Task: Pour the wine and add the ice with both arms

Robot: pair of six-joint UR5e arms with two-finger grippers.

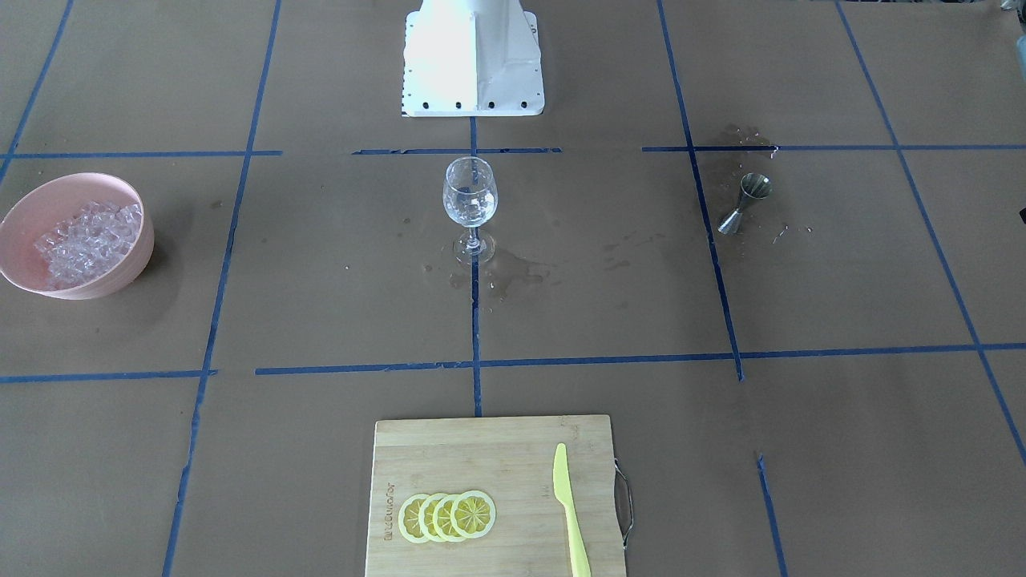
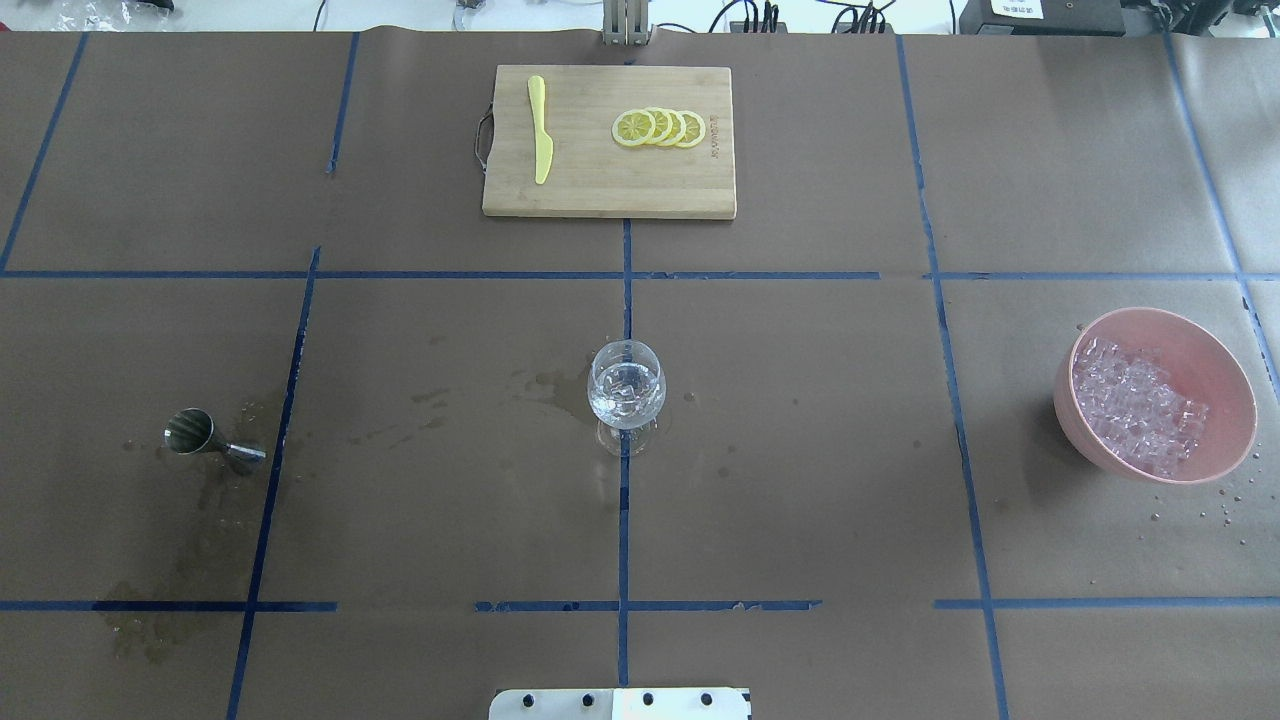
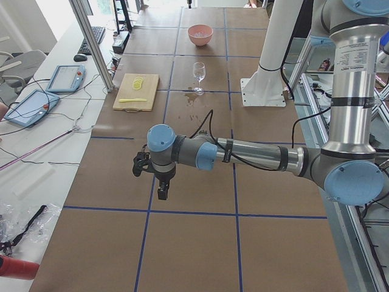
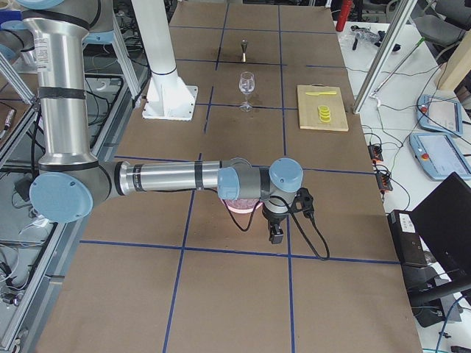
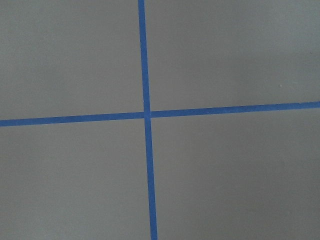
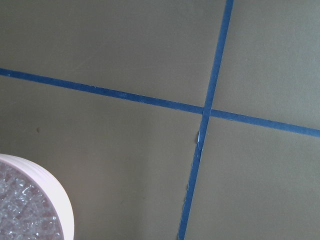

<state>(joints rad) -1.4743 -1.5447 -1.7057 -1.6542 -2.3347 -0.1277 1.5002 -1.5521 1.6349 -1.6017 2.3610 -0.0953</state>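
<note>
**Station check: both arms off the glass**

The wine glass (image 2: 626,395) stands upright at the centre of the overhead view, on a blue tape line. Its bowl holds clear, glittering contents. Ice cubes and wine cannot be told apart there. Wet stains (image 2: 545,385) mark the paper just left of the glass.

The main ice (image 2: 1135,405) lies heaped in a pink bowl (image 2: 1215,365) at the right of that view. Droplets are scattered near the bowl's lower right. A metal measuring cup (image 2: 215,440) sits at the left, on stained paper.

A cutting board (image 2: 600,190) at top centre carries four overlapping lemon slices (image 2: 660,128) and a yellow knife (image 2: 540,140), apart from each other.

The left gripper (image 3: 162,194) hangs fingers-down over bare table in the left side view, well apart from the glass. The right gripper (image 4: 276,235) hangs just beside the bowl. Neither holds anything visible. Whether either pair of jaws is wide or narrow cannot be told.
</note>
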